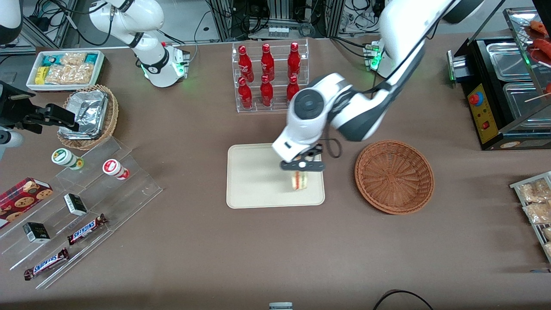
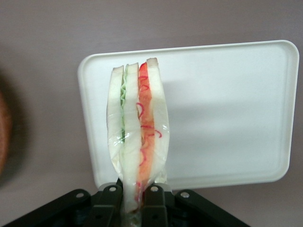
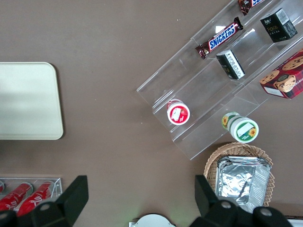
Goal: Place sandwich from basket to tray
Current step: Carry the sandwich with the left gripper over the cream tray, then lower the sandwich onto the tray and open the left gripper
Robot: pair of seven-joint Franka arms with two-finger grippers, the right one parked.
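While pincer (image 1: 300, 168) grips sandwich (image 2: 138, 127) — "SNICKERS" bars (image 1: 86, 229) readable.

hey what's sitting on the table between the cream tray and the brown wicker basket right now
Nothing: in the front view bare table separates the tray from the basket. The gripper holds the sandwich over the tray's basket-side end.

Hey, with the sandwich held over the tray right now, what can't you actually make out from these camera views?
- Front view: whether the sandwich touches the tray or hangs just above it; the gripper and arm cover it from above.
- Left wrist view: the gripped end of the sandwich, hidden between the fingers and cut off at the picture's edge.
- Left wrist view: the basket, only a blurred sliver at the edge.
- Right wrist view: sandwich and gripper out of frame.
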